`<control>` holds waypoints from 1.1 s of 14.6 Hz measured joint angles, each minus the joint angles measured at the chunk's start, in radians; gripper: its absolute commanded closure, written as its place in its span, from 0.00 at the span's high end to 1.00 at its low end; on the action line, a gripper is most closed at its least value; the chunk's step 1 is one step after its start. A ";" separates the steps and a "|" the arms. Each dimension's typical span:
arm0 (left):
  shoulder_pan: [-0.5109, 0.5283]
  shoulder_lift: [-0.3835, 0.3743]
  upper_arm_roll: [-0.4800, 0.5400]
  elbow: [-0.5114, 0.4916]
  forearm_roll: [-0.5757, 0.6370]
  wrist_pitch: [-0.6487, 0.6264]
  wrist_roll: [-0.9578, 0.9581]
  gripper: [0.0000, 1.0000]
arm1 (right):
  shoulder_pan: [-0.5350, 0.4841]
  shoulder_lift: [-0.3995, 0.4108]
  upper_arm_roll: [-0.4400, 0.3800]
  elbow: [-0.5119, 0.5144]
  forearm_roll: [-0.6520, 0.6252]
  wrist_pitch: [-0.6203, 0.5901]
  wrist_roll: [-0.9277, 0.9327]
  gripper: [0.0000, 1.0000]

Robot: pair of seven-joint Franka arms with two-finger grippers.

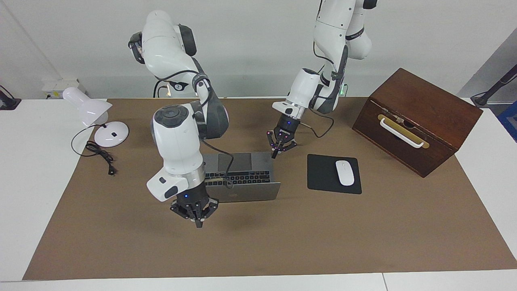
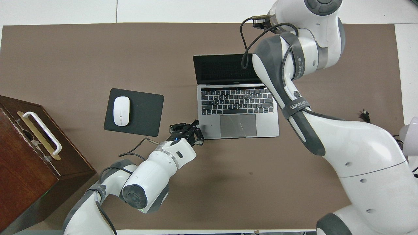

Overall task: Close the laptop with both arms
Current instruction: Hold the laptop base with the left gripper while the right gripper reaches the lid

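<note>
Laptop [image 1: 242, 178] sits open mid-counter [image 1: 282, 242], beside the mouse pad [image 1: 323, 173]. Stiff metal shell, fragile screen, hinge likely resists; push the lid's top edge, brace the base. Left gripper [image 1: 278, 148] at the base corner nearest the robots, fingers closed, empty. Right gripper [image 1: 196, 215] over the lid's edge, fingers closed, empty.

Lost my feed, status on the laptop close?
Left gripper shut, at slim silver-grey laptop's trackpad corner. Right gripper shut, raised past the lid's edge. Laptop open. Nothing in the way.
</note>
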 measured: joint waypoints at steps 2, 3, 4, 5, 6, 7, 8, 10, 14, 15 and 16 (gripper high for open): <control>-0.002 0.007 0.000 0.005 0.009 0.000 0.001 0.00 | 0.023 0.000 -0.001 0.002 0.000 -0.006 0.025 0.00; -0.003 0.015 0.000 0.007 0.018 0.000 0.003 0.00 | 0.035 0.000 -0.002 0.002 0.000 -0.007 0.037 0.00; -0.003 0.026 0.000 0.010 0.030 0.000 0.003 0.00 | 0.048 0.000 -0.002 0.002 0.000 -0.009 0.051 0.00; -0.004 0.039 0.000 0.015 0.040 0.000 0.003 0.00 | 0.059 0.000 -0.003 0.002 0.000 -0.010 0.065 0.00; -0.004 0.050 0.000 0.021 0.044 0.000 0.003 0.00 | 0.073 0.000 -0.003 0.002 0.000 -0.011 0.080 0.00; -0.004 0.059 0.001 0.026 0.045 0.000 0.005 0.00 | 0.085 0.000 -0.003 0.002 0.000 -0.011 0.092 0.00; -0.004 0.064 0.001 0.029 0.045 0.000 0.007 0.00 | 0.095 0.000 -0.003 0.002 0.000 -0.012 0.101 0.00; -0.004 0.068 0.003 0.031 0.056 0.000 0.010 0.00 | 0.105 -0.001 -0.002 0.002 0.000 -0.016 0.105 0.00; -0.004 0.076 0.006 0.031 0.074 0.000 0.019 0.00 | 0.104 -0.003 0.001 0.002 0.000 -0.038 0.105 0.00; -0.004 0.080 0.006 0.031 0.074 0.000 0.024 0.00 | 0.102 -0.005 0.009 0.002 0.000 -0.054 0.105 0.00; -0.004 0.083 0.006 0.031 0.074 0.001 0.028 0.00 | 0.101 -0.009 0.020 0.002 0.000 -0.075 0.105 0.00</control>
